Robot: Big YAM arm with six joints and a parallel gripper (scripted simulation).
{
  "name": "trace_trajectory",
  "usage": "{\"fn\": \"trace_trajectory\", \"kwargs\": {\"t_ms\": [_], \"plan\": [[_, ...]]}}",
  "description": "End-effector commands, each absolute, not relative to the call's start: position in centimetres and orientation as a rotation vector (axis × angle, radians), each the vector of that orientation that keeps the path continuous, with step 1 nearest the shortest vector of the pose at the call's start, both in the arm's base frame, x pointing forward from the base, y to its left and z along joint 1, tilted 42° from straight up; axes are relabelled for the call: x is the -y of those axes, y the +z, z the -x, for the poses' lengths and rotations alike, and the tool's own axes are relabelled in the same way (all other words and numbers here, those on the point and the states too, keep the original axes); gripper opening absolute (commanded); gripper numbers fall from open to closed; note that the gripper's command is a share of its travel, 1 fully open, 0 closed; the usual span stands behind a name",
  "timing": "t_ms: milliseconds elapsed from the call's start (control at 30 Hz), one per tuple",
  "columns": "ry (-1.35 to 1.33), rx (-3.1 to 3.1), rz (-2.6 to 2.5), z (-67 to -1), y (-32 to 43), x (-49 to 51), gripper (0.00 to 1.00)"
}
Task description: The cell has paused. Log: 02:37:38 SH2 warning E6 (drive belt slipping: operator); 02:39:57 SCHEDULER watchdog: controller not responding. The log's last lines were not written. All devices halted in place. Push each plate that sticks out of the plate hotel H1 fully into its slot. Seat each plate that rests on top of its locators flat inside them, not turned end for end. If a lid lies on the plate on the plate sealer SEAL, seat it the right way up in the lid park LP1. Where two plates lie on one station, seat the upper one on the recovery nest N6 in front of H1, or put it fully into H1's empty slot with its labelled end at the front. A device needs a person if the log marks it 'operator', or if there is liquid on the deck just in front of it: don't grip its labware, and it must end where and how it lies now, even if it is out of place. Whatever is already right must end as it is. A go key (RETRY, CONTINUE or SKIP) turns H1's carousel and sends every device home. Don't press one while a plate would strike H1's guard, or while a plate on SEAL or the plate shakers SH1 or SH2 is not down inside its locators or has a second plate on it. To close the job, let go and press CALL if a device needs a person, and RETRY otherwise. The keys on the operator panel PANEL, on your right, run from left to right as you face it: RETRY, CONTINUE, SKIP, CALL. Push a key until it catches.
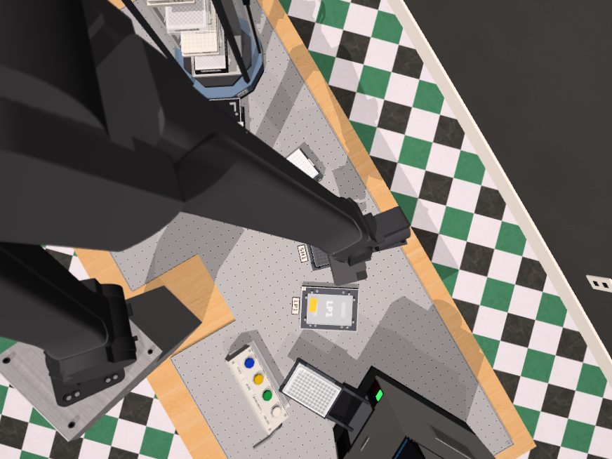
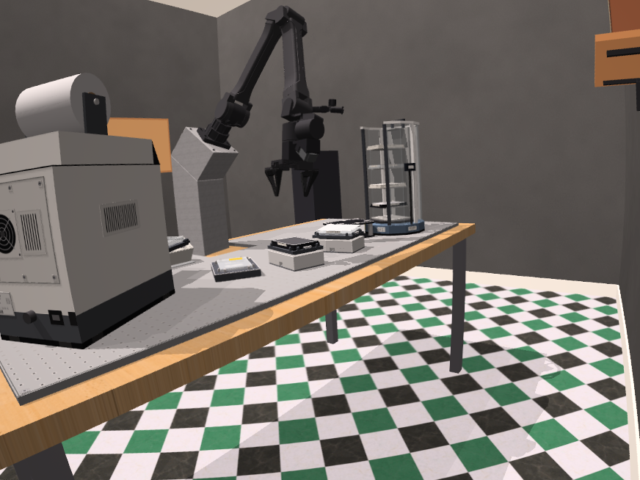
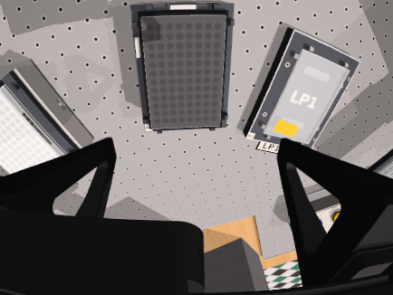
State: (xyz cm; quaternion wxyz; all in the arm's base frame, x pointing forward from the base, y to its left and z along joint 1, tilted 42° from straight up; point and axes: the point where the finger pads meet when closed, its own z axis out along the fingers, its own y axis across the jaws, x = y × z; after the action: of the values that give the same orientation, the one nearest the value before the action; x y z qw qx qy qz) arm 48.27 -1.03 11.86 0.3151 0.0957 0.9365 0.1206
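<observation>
- The gripper [image 2: 291,181] hangs high above the deck, fingers spread wide, holding nothing.
- A dark plate [image 3: 184,71] sits flat inside the locators of shaker SH1 [image 2: 296,256], below the gripper.
- The lid park LP1 [image 3: 302,93] holds a lid with a yellow mark, just beside SH1.
- The plate hotel H1 [image 2: 391,175] stands at the far end of the table.
</observation>
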Motion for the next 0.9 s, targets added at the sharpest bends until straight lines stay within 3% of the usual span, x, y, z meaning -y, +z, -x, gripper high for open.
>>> {"fn": "trace_trajectory", "kwargs": {"t_ms": [0, 733, 867], "plan": [[0.304, -2.464, -0.248, -47.3, 13.0, 1.9, 1.0], [0.307, -2.478, -0.241, -45.6, 15.2, 2.6, 1.0], [0.435, -2.457, -0.407, -45.0, 13.6, 3.9, 1.0]]}}
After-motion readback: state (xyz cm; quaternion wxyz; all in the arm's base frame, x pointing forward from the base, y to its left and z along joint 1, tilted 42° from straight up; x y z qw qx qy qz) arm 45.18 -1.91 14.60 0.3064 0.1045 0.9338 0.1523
